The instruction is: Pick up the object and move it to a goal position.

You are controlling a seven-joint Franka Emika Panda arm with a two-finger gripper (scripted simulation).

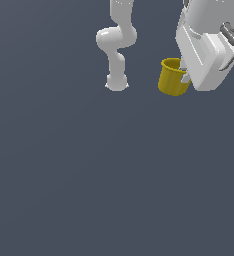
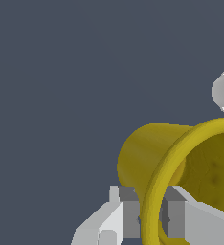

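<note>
We saw the white gripper (image 2: 151, 217) clamped on the rim of the mustard-yellow cup (image 1: 172, 79), one finger (image 2: 121, 213) outside the wall and the other inside the mouth. In the wrist view the cup's thin rim ran between the two fingers and the tapered body pointed away from the camera. In the exterior view the cup sat just beside the gripper's body, at its lower edge on the exterior view's left, roughly upright with its open mouth upward. Whether it touched the dark grey floor (image 1: 89, 190) we could not tell. Farther toward the exterior view's left stood the arm's white base (image 1: 116, 82), well apart from the cup.
</note>
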